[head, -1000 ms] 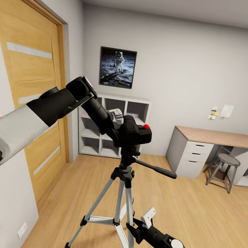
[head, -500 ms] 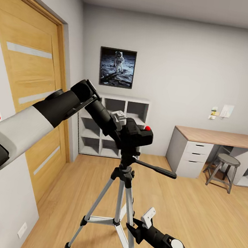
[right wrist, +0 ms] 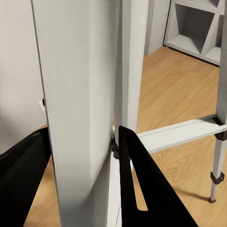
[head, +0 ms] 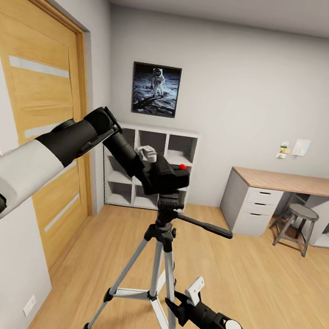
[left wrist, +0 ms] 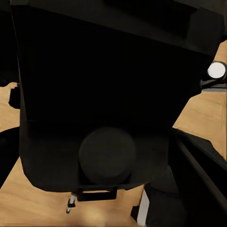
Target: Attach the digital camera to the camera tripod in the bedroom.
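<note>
Now I have my left claw (head: 151, 169) clamped on the digital camera (head: 165, 177), holding it just over the black head of the camera tripod (head: 159, 247), which stands on the light wood floor (head: 252, 281) of the bedroom in front of the white cube shelves (head: 151, 168). Low and to the right, my right claw (head: 178, 305) has its dark fingers (right wrist: 142, 189) closed around one silver tripod leg (right wrist: 78, 109), while the wooden surface (head: 292, 182) and a stool (head: 296, 225) sit well apart by the far wall.
</note>
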You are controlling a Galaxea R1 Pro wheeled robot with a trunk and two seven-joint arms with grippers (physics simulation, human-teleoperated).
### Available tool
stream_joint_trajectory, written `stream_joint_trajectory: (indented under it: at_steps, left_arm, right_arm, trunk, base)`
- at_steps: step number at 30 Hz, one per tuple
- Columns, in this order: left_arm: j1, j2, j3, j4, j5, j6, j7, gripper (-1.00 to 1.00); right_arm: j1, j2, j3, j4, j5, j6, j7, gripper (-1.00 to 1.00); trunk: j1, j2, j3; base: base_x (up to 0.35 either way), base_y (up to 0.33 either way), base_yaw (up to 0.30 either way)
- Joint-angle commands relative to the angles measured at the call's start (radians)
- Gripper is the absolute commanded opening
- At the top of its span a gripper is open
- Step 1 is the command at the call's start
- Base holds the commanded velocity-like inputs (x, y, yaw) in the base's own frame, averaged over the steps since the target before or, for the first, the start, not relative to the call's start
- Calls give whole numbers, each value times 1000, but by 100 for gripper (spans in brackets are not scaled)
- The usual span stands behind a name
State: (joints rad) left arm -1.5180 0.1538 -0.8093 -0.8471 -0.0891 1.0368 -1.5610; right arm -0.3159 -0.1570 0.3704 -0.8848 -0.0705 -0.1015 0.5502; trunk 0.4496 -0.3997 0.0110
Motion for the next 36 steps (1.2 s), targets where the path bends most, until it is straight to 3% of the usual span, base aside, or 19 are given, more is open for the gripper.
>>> stream_joint_trajectory:
  at_steps: [1,5,16,36]
  left_arm:
    - [-1,-2,0,8,-9,10,-10,-100]
    - [-1,-7,0,19,-9,10,-10,-100]
    - [-1,-50,-3,25,-9,10,-10,-100]
    - [-1,-50,-2,22,-9,10,-10,-100]
  right_arm:
    - [0,-1,10,14,12,68,2,-100]
    - [0,-1,10,15,13,68,2,-100]
    - [0,-1,10,15,13,68,2,-100]
    - [0,-1,12,16,12,68,0,-100]
  trunk:
    - [0,0,-1]
    - [0,0,-1]
    - [0,0,-1]
    - [0,0,-1]
  base:
    - [0,0,0]
    - [0,0,0]
    - [0,0,0]
    - [0,0,0]
